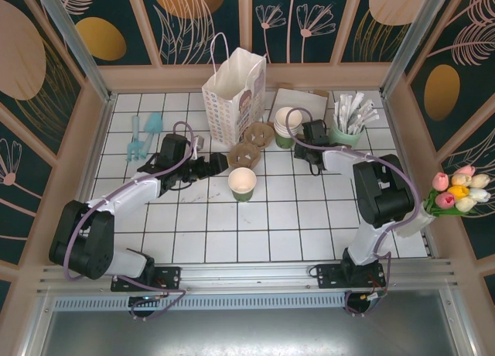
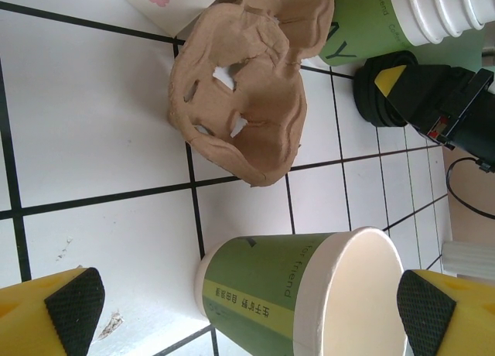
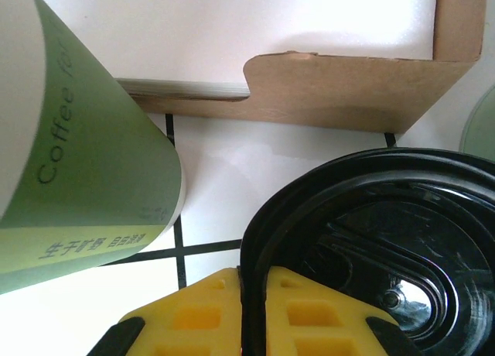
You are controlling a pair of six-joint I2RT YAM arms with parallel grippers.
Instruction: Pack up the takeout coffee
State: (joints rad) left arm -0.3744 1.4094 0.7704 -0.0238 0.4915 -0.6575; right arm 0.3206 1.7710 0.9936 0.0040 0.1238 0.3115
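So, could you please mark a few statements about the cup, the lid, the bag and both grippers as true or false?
1. The single green cup in the middle of the table has no lid on. True.
2. The left gripper is shut on that cup. False: its jaws are wide open and have not closed on the cup.
3. The right gripper pinches the rim of a black lid. True.
4. The white paper bag lies flat on its side. False: it stands upright with its top open.
5. The cardboard cup carrier is inside the bag. False: it sits on the tiles beside the bag.
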